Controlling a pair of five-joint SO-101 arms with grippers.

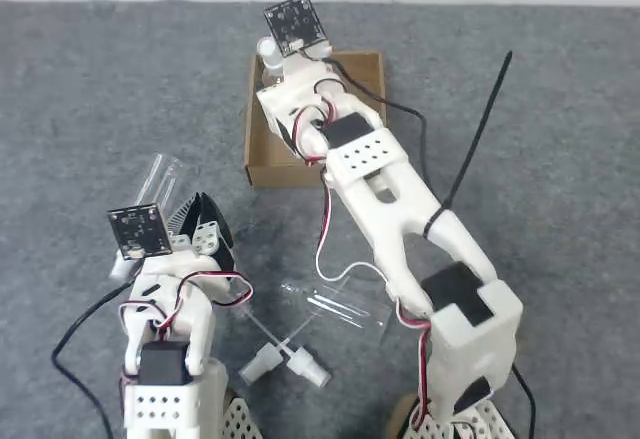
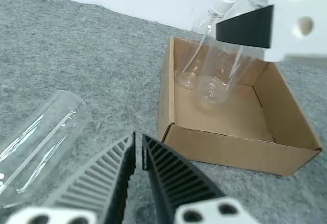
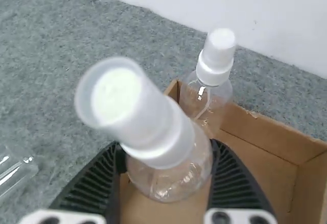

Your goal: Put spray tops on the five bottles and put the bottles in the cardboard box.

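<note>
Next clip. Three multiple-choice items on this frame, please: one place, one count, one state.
1. The right tool holds its bottle where? A) at the cardboard box B) beside the left arm C) off the table
2. How many other bottles stand in the box? A) one B) three C) five
3. The left tool is: A) shut on a bottle B) wide open C) shut, empty

1 A: the box lies beneath it. 2 A: a single capped bottle stands there. 3 C: fingers nearly touch, nothing between.
</note>
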